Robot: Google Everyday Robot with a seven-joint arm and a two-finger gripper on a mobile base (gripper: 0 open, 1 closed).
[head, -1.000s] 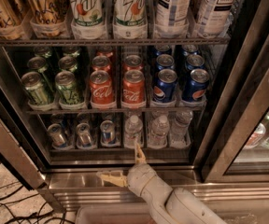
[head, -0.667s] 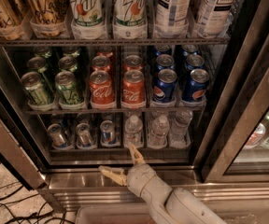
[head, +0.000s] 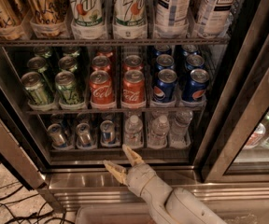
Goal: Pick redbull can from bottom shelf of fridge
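Bottom shelf (head: 69,150): lowest rack of the fridge (head: 209,183); its clear lanes hold slim cans at left and water bottles (head: 159,129) at right.
Redbull can (head: 108,131): third lane from the left, front of its row, just up-left of your gripper and apart from it.
Gripper (head: 116,156): lower centre, before the steel sill, jaws spread wide, holding nothing.
Rack above: green cans (head: 68,87), Coca-Cola cans (head: 102,88), Pepsi cans (head: 165,85).
Top: 7UP bottles (head: 85,8); "TEA" on the bottles (head: 172,6) at upper right.
Floor, lower left: cables (head: 13,204).

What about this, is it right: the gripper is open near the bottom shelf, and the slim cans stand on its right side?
No: the camera view shows the slim cans on the bottom shelf's left side. The gripper is open near it.
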